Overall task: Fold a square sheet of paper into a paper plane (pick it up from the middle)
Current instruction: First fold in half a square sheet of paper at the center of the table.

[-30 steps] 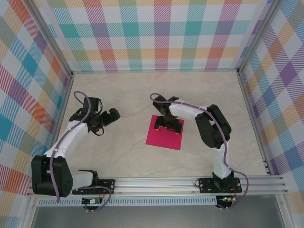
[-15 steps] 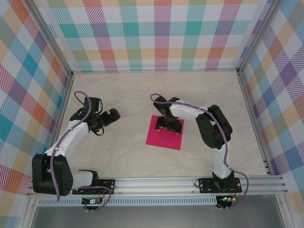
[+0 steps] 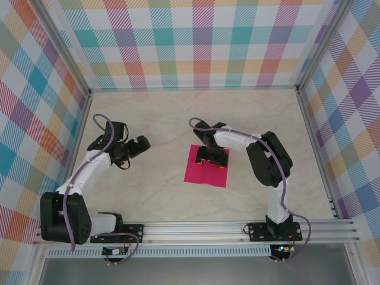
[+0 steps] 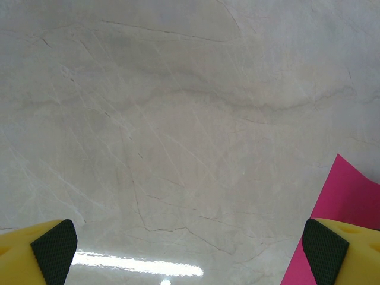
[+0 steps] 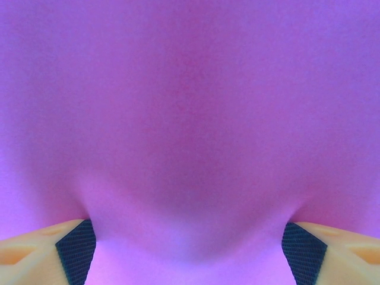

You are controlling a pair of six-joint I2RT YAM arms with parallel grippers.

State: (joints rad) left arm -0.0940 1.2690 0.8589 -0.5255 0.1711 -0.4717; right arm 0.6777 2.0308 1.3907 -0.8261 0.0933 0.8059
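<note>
**Inspector:** Where is the thin magenta-pink square sheet of paper (image 3: pixel 203 174)?

**Technician:** Flat on the pale marbled tabletop (image 3: pixel 154 113), near the centre and unfolded. No crease is visible.

**Inspector:** And the right gripper (image 3: pixel 212 161)?

**Technician:** It is set down on the middle of the sheet with its jaws apart. In the right wrist view both black pads (image 5: pixel 74 249) bear on the paper, which humps up between them. I judge this is meant to raise a ridge for a pinch, since a flat sheet gives the jaws no edge. Nothing is clamped yet.

**Inspector:** And the left gripper (image 3: pixel 135 152)?

**Technician:** Its jaws are spread wide and empty, well to the left of the sheet above bare tabletop. It is probably parked clear until a fold needs it.
</note>
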